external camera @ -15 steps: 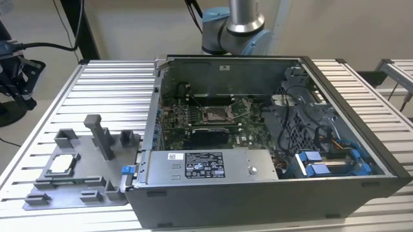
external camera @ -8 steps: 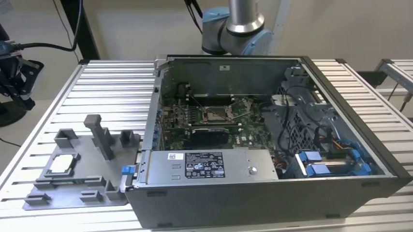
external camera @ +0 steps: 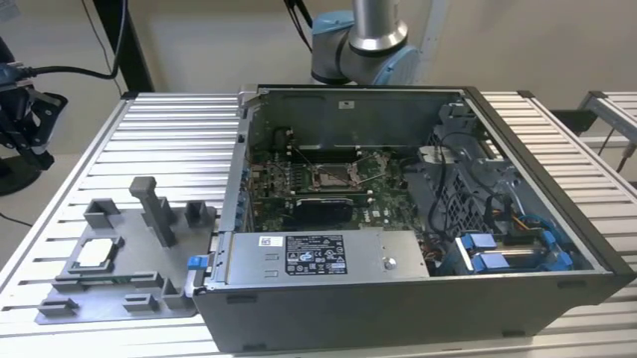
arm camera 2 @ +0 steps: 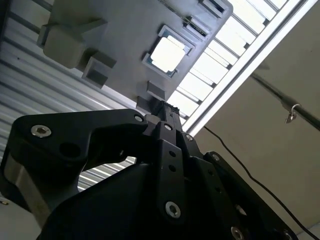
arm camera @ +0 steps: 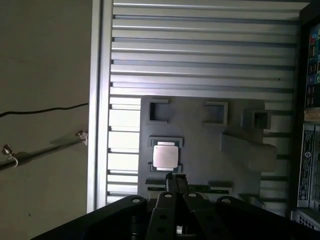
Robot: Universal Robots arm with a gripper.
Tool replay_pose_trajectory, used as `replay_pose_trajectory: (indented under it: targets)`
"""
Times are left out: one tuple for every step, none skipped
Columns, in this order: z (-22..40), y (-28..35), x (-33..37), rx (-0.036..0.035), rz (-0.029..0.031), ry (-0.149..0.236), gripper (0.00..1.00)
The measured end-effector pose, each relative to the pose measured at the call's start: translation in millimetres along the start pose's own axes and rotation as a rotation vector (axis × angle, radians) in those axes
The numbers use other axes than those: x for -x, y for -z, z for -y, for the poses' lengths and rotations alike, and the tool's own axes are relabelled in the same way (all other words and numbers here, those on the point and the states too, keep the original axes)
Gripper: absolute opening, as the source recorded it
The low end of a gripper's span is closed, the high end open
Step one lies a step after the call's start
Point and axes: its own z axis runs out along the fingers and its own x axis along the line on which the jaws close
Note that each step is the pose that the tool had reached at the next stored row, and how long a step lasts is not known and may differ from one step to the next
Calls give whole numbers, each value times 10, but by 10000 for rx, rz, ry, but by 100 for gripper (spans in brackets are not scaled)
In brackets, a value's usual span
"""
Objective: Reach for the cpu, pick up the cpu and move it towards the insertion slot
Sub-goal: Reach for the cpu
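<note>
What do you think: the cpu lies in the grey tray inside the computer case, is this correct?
Not quite. The cpu lies in the grey tray, but the tray stands outside the computer case, as the exterior view shows.

Soft even light in the exterior view; dim wrist views, glare on the cpu [arm camera 2: 167,54].

cpu [external camera: 95,254] uncovered from above, tall grey post [external camera: 155,216] nearby, insertion slot [external camera: 333,177] ringed by case walls [external camera: 398,306]

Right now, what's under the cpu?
The cpu sits in a framed recess of the grey fixture tray, which lies on the slatted metal table. The recess floor beneath the chip is covered by it.
</note>
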Motion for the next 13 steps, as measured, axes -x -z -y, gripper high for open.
replay_pose_trajectory:
  targets:
    - [0, 0, 0, 0, 0, 0, 0]
    - [-1, 0, 0, 1, 1, 0, 0]
    - [-1, -1, 0, 0, 0, 0, 0]
    - [-1, 0, 0, 0, 0, 0, 0]
    - [-2, 0, -1, 0, 0, 0, 0]
    - [-2, 0, 0, 0, 0, 0, 100]
    - [-2, -1, -1, 0, 0, 0, 100]
    - [-3, -1, -1, 0, 0, 0, 100]
    - [-3, -1, -1, 0, 1, 0, 100]
    - [-3, -1, -1, 1, 1, 0, 100]
    - [-4, -1, -1, 0, 0, 0, 100]
    - [-4, -1, -1, 0, 0, 0, 100]
    - [-4, -1, -1, 0, 0, 0, 100]
